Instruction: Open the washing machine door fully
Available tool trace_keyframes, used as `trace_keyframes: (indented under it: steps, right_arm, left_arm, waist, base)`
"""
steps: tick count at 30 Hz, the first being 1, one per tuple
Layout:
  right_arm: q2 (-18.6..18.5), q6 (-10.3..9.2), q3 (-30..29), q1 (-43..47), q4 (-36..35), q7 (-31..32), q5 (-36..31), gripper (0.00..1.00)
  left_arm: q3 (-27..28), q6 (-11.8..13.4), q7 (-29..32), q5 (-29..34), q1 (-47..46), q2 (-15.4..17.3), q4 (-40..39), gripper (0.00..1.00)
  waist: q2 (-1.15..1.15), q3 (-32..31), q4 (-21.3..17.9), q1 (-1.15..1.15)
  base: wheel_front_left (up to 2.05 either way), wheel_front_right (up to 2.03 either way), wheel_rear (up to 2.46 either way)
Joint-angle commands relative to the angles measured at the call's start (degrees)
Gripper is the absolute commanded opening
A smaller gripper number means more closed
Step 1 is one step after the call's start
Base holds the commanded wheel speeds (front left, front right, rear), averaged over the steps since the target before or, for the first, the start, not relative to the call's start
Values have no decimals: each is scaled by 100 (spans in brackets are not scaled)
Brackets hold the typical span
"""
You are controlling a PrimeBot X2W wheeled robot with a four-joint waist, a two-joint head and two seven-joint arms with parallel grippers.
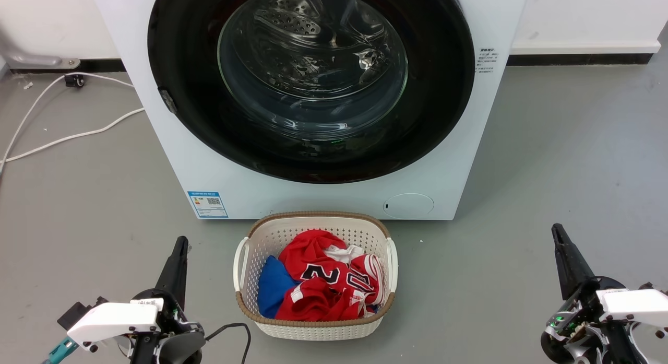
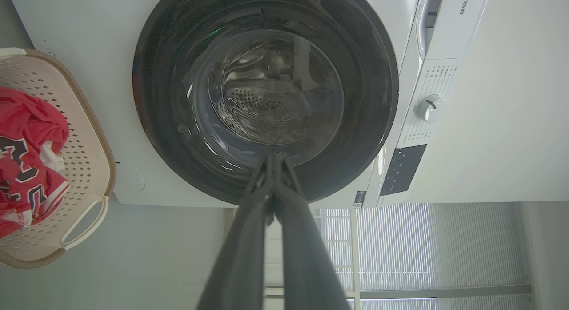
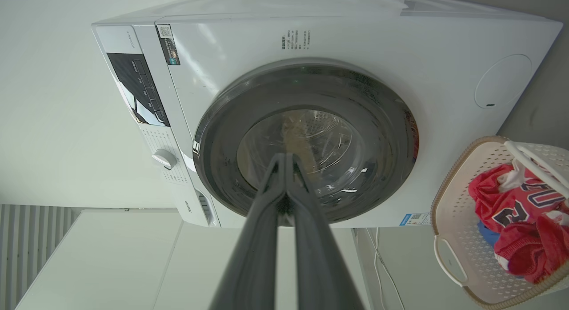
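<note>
The white washing machine [image 1: 172, 144] stands straight ahead on the floor. Its washing machine door [image 1: 188, 92] is round, glossy black-rimmed with a clear glass centre, and lies flat against the machine's front. The door [image 2: 160, 101] sits beyond my left fingertips in the left wrist view, and the door [image 3: 391, 136] beyond my right ones in the right wrist view. My left gripper [image 1: 181, 242] is shut at the lower left, well short of the machine. My right gripper [image 1: 557, 229] is shut at the lower right, equally far back. Neither touches anything.
A white laundry basket [image 1: 313, 327] with red, white and blue clothes sits on the floor just in front of the machine, between my grippers. White cables [image 1: 68, 137] lie on the floor at the left. Grey floor spreads on both sides.
</note>
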Motion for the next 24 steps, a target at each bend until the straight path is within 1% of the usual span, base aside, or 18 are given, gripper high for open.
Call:
trace_keyframes:
  steps: [1,24]
  right_arm:
    - [17,17,-13,-63,9,26,-40,0]
    - [37,17,-37,-66,10,44,-53,0]
  left_arm:
    - [10,-16,21,27,-50,-1,4,0]
    - [34,-16,33,51,-50,-17,4,0]
  waist:
    - [0,0,0,0]
    - [0,0,0,0]
  base:
    - [0,0,0]
    - [0,0,0]
